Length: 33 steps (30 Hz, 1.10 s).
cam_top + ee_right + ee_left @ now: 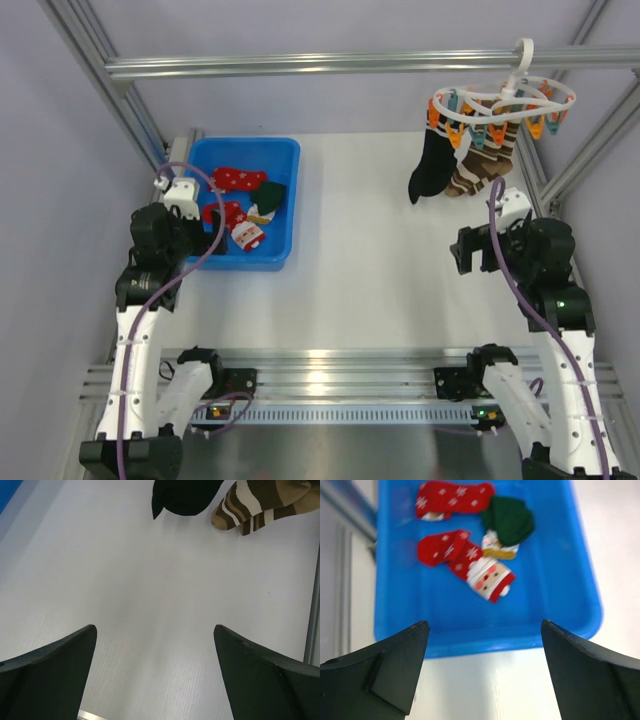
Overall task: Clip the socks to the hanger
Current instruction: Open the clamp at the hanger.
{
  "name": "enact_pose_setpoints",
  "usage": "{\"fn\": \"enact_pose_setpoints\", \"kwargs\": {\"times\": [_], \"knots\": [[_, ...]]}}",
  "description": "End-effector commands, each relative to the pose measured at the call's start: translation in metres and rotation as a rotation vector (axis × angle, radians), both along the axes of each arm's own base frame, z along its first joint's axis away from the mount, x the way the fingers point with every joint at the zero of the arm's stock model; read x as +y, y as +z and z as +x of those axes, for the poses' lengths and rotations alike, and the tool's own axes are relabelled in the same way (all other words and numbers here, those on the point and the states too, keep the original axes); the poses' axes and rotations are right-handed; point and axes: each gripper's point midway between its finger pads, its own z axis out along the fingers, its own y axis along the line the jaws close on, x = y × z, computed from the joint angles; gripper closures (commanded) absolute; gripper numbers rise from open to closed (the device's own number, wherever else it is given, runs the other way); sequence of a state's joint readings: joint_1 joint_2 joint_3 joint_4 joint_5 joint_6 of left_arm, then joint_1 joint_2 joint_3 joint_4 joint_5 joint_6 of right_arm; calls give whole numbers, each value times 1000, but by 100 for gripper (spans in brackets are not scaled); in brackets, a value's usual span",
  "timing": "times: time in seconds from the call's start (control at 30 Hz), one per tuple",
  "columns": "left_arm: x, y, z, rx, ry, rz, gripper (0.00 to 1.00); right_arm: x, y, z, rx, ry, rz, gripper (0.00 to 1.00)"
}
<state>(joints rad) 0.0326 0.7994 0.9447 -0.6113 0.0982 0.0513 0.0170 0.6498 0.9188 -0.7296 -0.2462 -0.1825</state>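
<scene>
Several festive socks lie in a blue bin (285,160): a red one (238,178), a dark green one (270,192) and a red Santa one (246,233). In the left wrist view they show as a red sock (452,499), a green sock (509,520) and a Santa sock (470,565). My left gripper (207,238) (484,625) is open and empty above the bin's near-left edge. The white hanger (500,105) with orange and teal pegs hangs from the top rail at the back right. My right gripper (465,250) (155,627) is open and empty over bare table, below the hanger.
A black sock (432,170) (185,495) and brown-and-cream striped socks (480,170) (265,505) hang clipped to the hanger. The bin's near wall (485,642) lies just ahead of my left fingers. Frame posts stand at the table's back corners.
</scene>
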Motion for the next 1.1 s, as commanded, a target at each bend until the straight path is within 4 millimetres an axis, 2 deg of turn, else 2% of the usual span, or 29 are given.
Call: {"fn": "enact_pose_setpoints", "kwargs": {"times": [0.0,0.07,0.1,0.13,0.2,0.23,0.27,0.3,0.33,0.37,0.43,0.47,0.53,0.57,0.6,0.63,0.67,0.7,0.73,0.77,0.83,0.9,0.93,0.97,1.07], "knots": [[-40,50,24,-216,-216,-78,2,11,32,3,-75,29,66,0],[-64,57,31,-235,-300,-182,2,14,36,3,-77,34,95,0],[-71,61,35,-251,-323,-210,2,9,40,5,-84,12,106,0],[-83,77,43,-313,-351,-243,3,9,42,6,-88,10,113,0],[-113,79,54,-329,-415,-260,6,9,48,7,-96,4,129,0],[-126,89,60,-379,-442,-254,7,7,53,9,-105,-6,136,0],[-158,93,63,-394,-508,-259,7,6,56,10,-109,-10,139,0],[-169,98,69,-421,-505,-249,8,3,65,11,-127,-23,139,0],[-184,103,71,-447,-529,-235,8,2,67,13,-127,-27,142,0],[-215,114,69,-495,-595,-252,9,1,73,14,-139,-35,142,0],[-240,126,70,-553,-626,-272,12,-2,85,15,-162,-44,140,0],[-264,138,66,-609,-678,-302,13,-3,90,15,-172,-49,136,0],[-286,145,66,-646,-707,-320,18,-6,100,16,-191,-60,129,0],[-307,145,65,-643,-741,-339,19,-7,104,17,-197,-64,129,0],[-317,155,65,-679,-754,-366,19,-9,112,17,-214,-77,128,0],[-327,157,64,-684,-770,-391,19,-10,114,20,-210,-83,134,0],[-347,155,67,-677,-794,-409,19,-11,117,21,-210,-91,145,0],[-354,166,68,-721,-804,-438,19,-13,128,21,-231,-101,152,0],[-361,168,71,-722,-808,-472,19,-13,132,23,-229,-110,167,0],[-373,166,81,-722,-805,-494,20,-14,136,24,-237,-119,172,0],[-382,176,91,-744,-783,-574,20,-16,150,25,-261,-131,188,0],[-395,179,108,-745,-762,-626,20,-15,163,25,-279,-135,210,0],[-398,188,109,-763,-759,-694,20,-16,163,28,-274,-140,215,0],[-408,184,113,-764,-779,-718,20,-16,166,29,-275,-143,220,0],[-418,191,112,-839,-819,-829,19,-18,174,33,-282,-150,219,0]]}}
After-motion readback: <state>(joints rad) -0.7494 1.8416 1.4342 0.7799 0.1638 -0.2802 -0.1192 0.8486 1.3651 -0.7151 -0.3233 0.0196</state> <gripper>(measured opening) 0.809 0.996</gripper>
